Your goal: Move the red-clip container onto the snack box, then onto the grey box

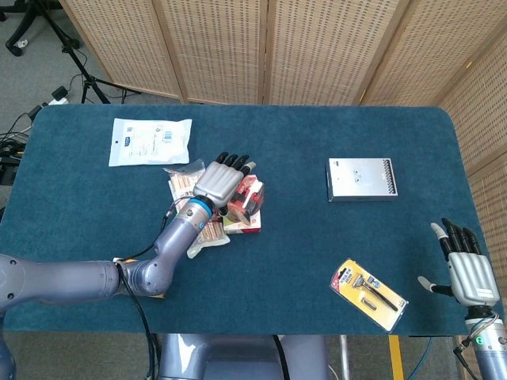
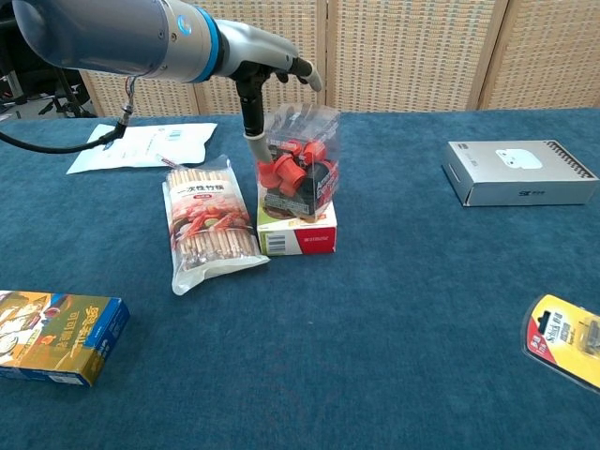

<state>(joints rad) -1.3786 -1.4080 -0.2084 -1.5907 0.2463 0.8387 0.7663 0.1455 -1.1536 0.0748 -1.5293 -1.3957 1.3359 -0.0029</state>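
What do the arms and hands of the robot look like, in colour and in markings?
The left arm is glossy silver-grey and rounded, with a bright blue ring at the wrist and a thin black cable running along it. The left hand has a silver back and black fingers. The right hand has the same colours, and a blue band shows just below it at the frame's edge.

Clear red-clip container (image 2: 300, 161) stands upright on the snack box (image 2: 298, 228), red clips piled inside; the snack box lies flat, red and white; grey box (image 2: 519, 173) sits flat, well apart to the right.
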